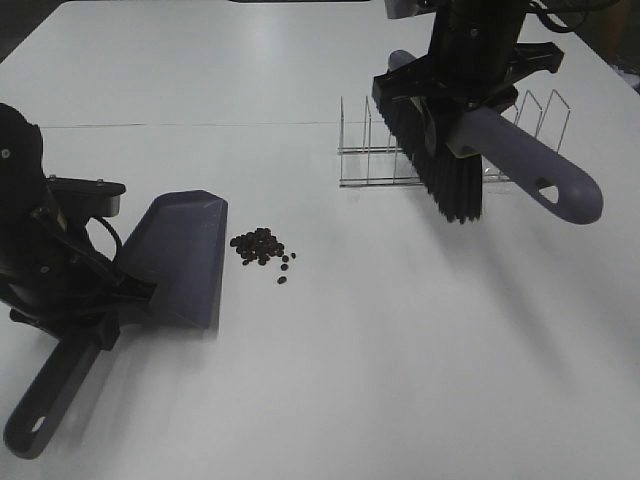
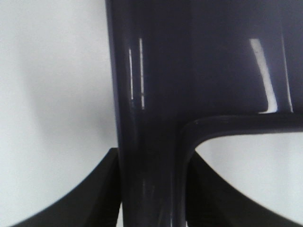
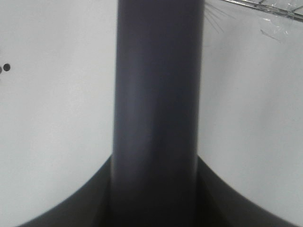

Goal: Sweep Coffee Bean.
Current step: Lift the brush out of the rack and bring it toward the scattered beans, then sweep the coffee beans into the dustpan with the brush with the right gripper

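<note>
A small pile of dark coffee beans [image 1: 262, 248] lies on the white table, with a few strays to its right. The purple dustpan [image 1: 178, 258] rests on the table just left of the pile, its open edge facing the beans. My left gripper [image 1: 118, 305] is shut on the dustpan's handle [image 2: 149, 142]. My right gripper [image 1: 465, 95] is shut on the purple brush [image 1: 520, 155] and holds it in the air in front of the wire rack, black bristles [image 1: 440, 165] pointing down, far right of the beans. The brush handle [image 3: 158, 109] fills the right wrist view, where two beans [image 3: 4, 67] show at one edge.
A clear wire rack [image 1: 400, 150] stands on the table behind and below the brush; a corner of it shows in the right wrist view [image 3: 265, 7]. The table's [image 1: 400, 350] far edge runs along the top of the exterior view.
</note>
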